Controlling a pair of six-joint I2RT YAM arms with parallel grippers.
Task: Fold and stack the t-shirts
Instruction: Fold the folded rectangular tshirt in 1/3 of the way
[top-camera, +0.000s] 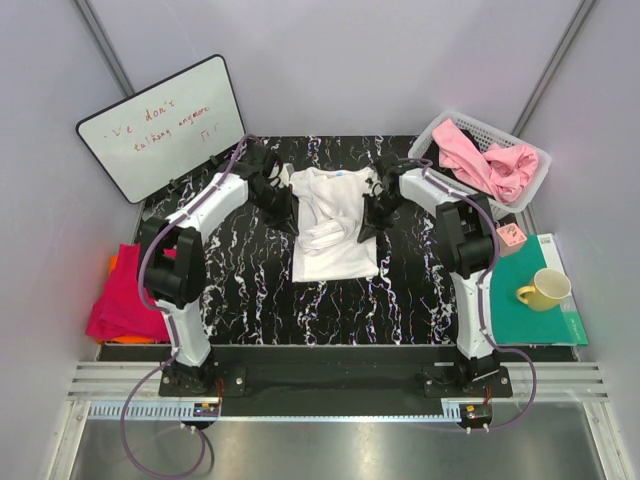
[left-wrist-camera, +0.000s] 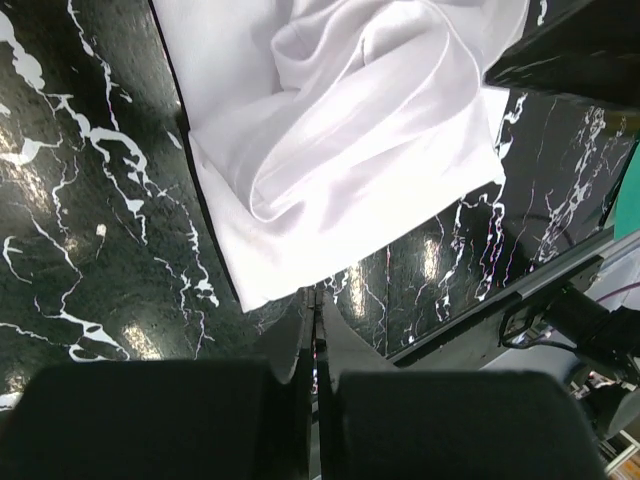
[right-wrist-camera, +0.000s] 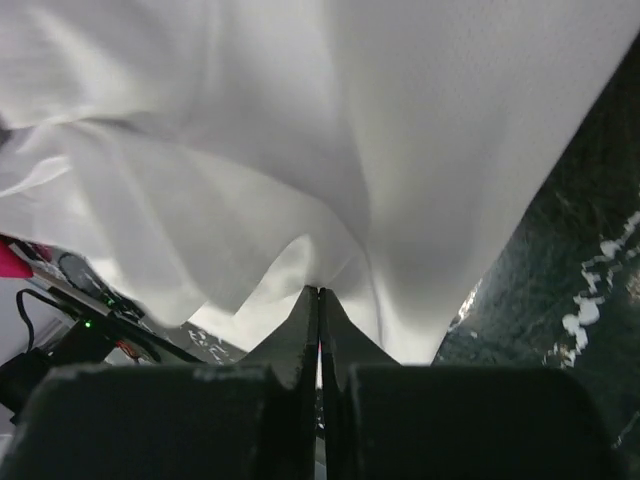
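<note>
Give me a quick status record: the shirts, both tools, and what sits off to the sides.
centre of table: white t-shirt, partly folded, rumpled in the middle
left tool: shut, tips at the shirt's edge, no cloth seen between them
right tool: shut, seems to pinch a fold of the white t-shirt
stack, left edge: magenta-red shirt over orange shirt
basket: pink shirts inside, unfolded
mat: teal, yellow mug on it
</note>
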